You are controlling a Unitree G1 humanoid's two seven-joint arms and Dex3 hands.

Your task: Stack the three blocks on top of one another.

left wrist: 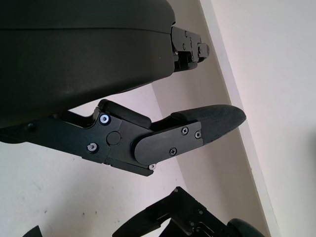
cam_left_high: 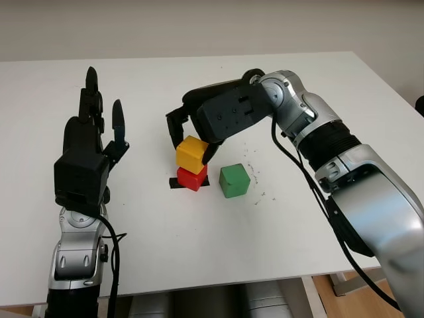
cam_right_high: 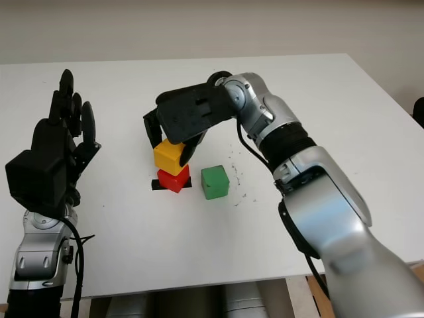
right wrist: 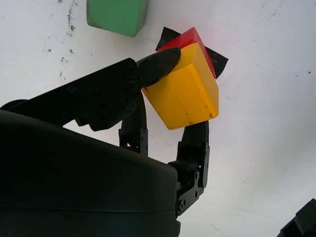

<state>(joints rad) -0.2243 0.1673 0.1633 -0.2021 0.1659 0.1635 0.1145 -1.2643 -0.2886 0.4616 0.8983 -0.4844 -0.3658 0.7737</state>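
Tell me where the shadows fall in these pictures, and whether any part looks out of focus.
Left eye view: soft light, the green block casts only a faint shadow on the white table. Right eye view: the right arm's near silver shell at the bottom edge is blurred. Right wrist view: the right hand shades the table beside the yellow block. Left wrist view: the left hand looks sharp against the table.

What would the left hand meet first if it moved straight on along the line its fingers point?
Probably nothing: the open left hand points away from the robot over bare table, well aside from the blocks. Depth is unclear, but the way looks free to the far edge.
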